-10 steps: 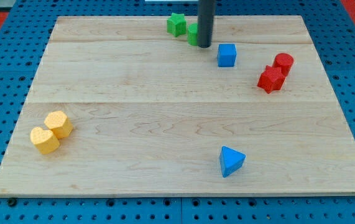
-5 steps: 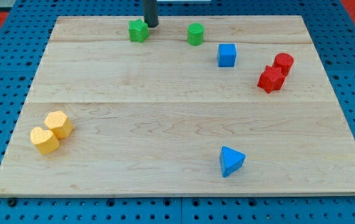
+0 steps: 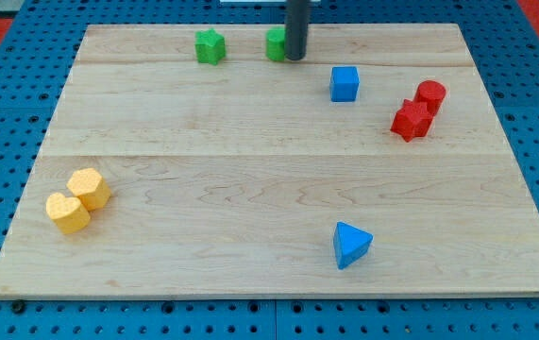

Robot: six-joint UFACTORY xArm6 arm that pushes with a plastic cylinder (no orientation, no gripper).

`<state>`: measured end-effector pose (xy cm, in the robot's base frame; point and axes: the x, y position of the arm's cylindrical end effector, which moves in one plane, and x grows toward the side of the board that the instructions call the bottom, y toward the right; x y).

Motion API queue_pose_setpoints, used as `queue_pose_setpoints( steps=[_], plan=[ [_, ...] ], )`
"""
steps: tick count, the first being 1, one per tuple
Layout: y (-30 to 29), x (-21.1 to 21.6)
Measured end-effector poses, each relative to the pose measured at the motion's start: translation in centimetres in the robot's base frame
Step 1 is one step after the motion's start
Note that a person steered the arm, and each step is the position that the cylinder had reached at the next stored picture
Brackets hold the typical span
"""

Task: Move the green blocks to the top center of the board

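Note:
A green star block (image 3: 210, 45) sits near the board's top edge, left of centre. A green cylinder block (image 3: 276, 43) sits near the top centre, partly hidden by my rod. My tip (image 3: 294, 58) rests against the cylinder's right side. The two green blocks are apart, with a gap of bare wood between them.
A blue cube (image 3: 345, 83) lies right of my tip. Two red blocks (image 3: 416, 110) sit together at the right. Two yellow blocks (image 3: 77, 199) sit together at the lower left. A blue triangle block (image 3: 350, 245) lies near the bottom. The wooden board (image 3: 250, 170) lies on a blue pegboard.
My tip moved from beside the green star rightwards to the cylinder's right side. The cylinder has shifted slightly left and up. The star stayed at its left position.

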<state>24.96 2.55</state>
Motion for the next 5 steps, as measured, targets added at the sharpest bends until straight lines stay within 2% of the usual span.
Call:
queue_pose_setpoints(
  steps=[1, 2, 3, 5],
  plan=[
    [0.7, 2.2],
    [-8.0, 4.0],
    [-15.7, 1.0],
    [-7.6, 0.1]
  ],
)
